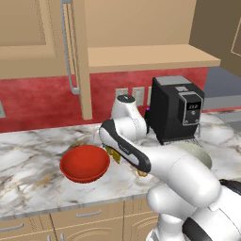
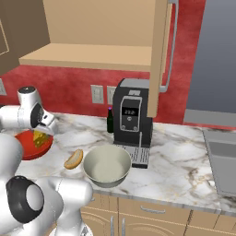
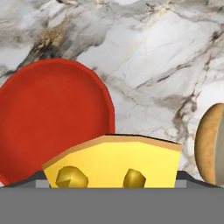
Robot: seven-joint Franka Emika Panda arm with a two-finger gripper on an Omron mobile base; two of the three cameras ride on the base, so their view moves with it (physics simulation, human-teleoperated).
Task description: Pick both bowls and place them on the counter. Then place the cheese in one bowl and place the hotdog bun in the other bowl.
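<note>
My gripper point(image 3: 111, 176) is shut on the cheese point(image 3: 114, 162), a yellow wedge with holes, its jaws standing wide on either side. It hangs over the counter point(image 1: 28, 150), just off the right rim of the red bowl point(image 1: 84, 163). From the right base, the cheese point(image 2: 40, 138) sits under the gripper point(image 2: 42, 132) at the edge of the red bowl point(image 2: 26, 150). The hotdog bun point(image 2: 73, 159) lies on the marble between the red bowl and the grey-green bowl point(image 2: 107, 166). In the hand view the red bowl point(image 3: 48, 118) is to the left and the bun point(image 3: 212, 144) to the right.
A black coffee machine point(image 2: 131, 120) stands behind the grey-green bowl, with a dark bottle point(image 2: 110, 120) beside it. An open cabinet door point(image 1: 80, 56) hangs over the counter next to a tan shelf point(image 1: 150, 56). A sink point(image 2: 223, 161) lies at the far right.
</note>
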